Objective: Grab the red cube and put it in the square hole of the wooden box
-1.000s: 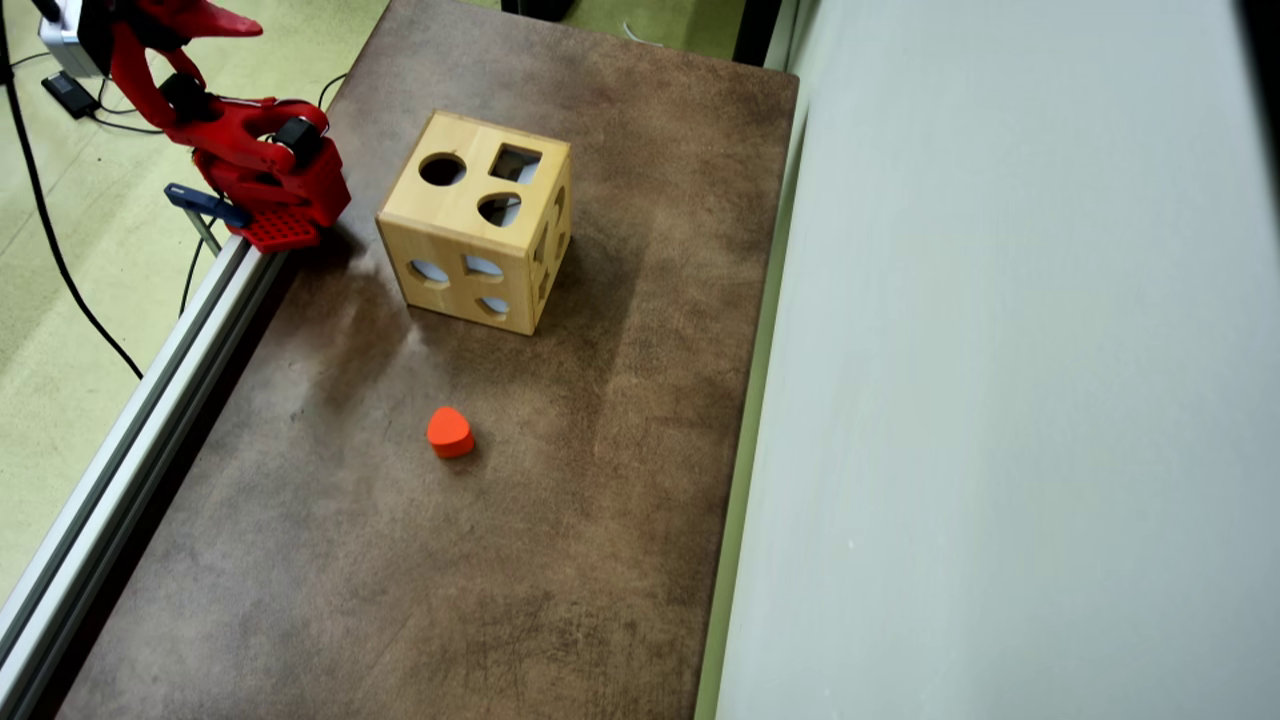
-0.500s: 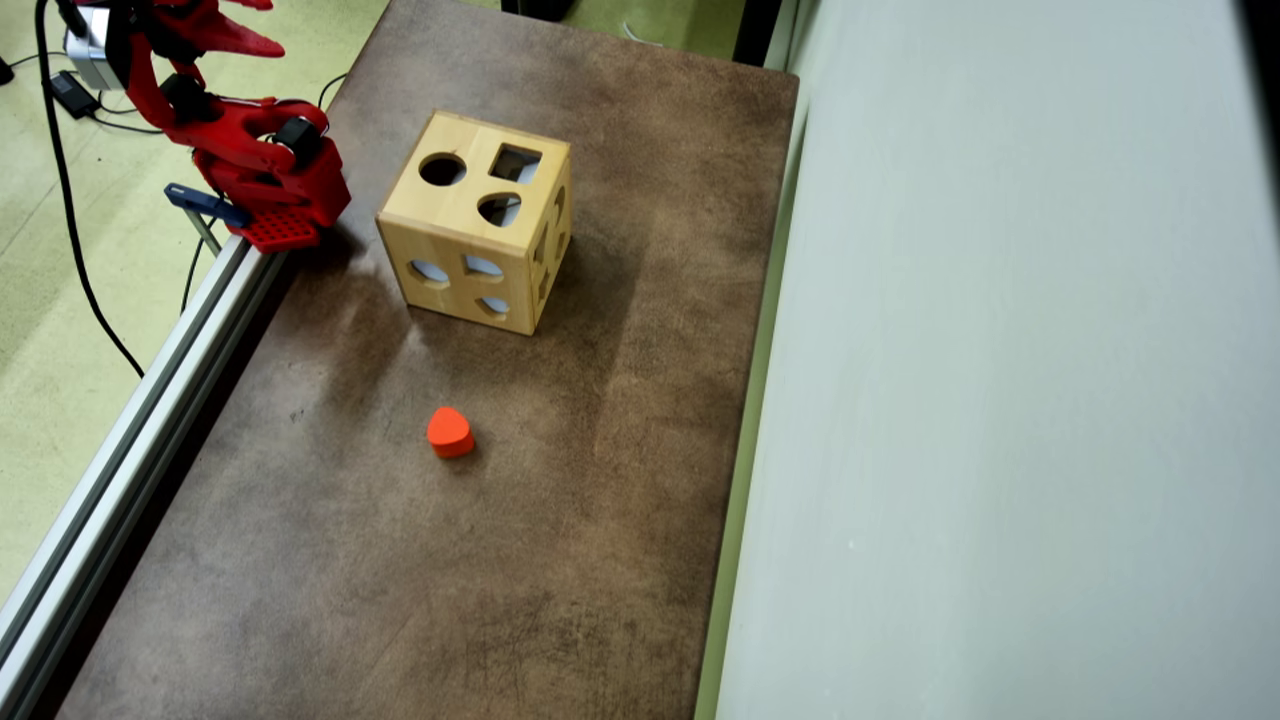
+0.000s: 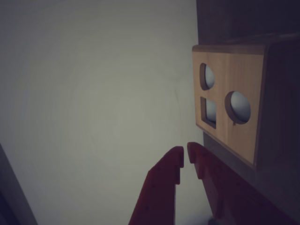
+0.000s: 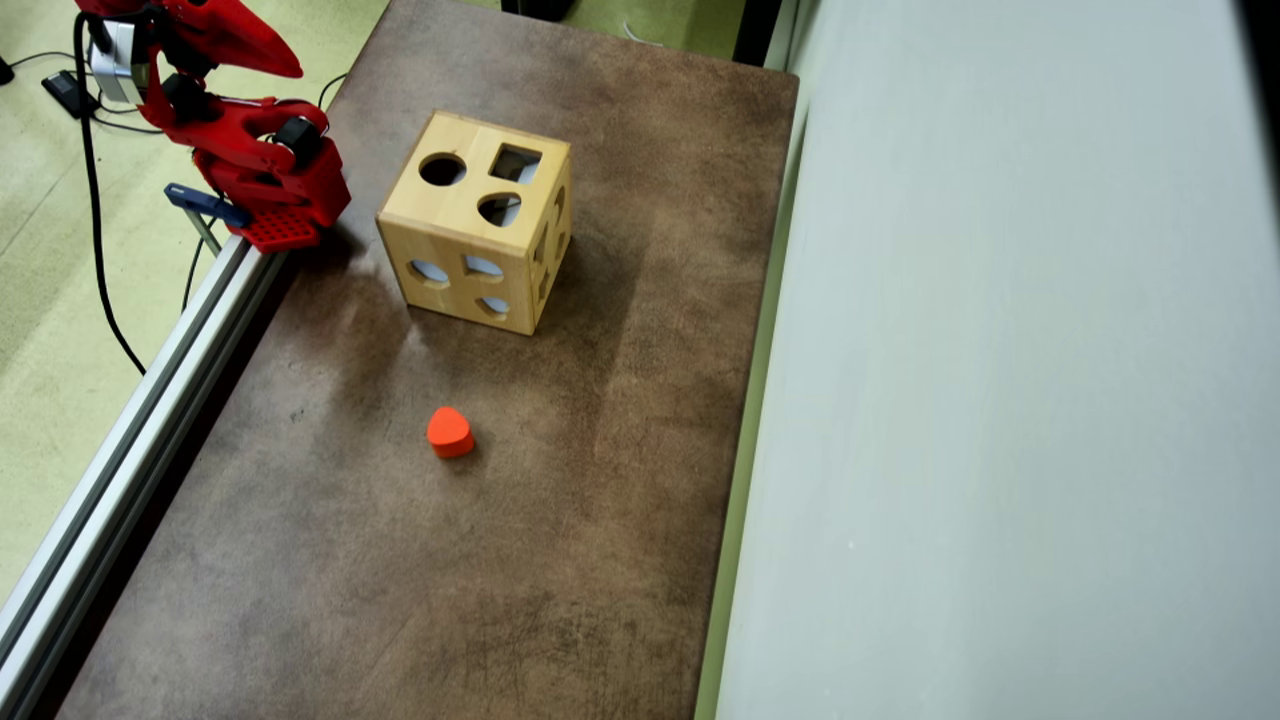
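The wooden box point(image 4: 455, 255) stands on the brown table point(image 4: 400, 600) with its three-hole face up; the square hole point(image 4: 515, 163) is at that face's far right corner. In the wrist view the box point(image 3: 236, 136) fills the right side and the square hole point(image 3: 208, 111) shows pale on its lit face. My red gripper point(image 4: 290, 68) hangs at the top left of the overhead view, off the table and left of the box. In the wrist view the gripper point(image 3: 185, 152) is shut with nothing between its fingertips. The red cube shows in neither view.
An orange rounded heart-like block point(image 4: 450, 432) lies on the table in front of the box. The arm's base point(image 4: 275, 195) is clamped to the aluminium rail point(image 4: 130, 440) along the left edge. A pale panel point(image 4: 1000, 400) borders the right side. Cables point(image 4: 95, 250) trail on the green floor.
The gripper at the top left has swung a little to the right and lower in the overhead view. The box and the orange block have not moved.
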Robot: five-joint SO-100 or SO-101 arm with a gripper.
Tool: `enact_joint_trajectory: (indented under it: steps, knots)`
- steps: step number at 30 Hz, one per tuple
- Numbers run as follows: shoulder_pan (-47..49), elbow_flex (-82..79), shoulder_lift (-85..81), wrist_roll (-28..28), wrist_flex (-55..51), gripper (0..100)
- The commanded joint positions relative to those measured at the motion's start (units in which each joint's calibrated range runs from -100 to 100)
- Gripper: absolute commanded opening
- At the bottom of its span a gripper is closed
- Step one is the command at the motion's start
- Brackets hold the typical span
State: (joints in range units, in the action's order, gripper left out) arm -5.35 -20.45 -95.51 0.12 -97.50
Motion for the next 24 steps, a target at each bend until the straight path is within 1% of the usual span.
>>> enact_joint_trajectory:
  steps: [1,24]
  knots:
    - [0.3,-0.21,0.09,0.44,-0.25,2]
    - [0.3,-0.48,0.09,0.29,-0.17,2]
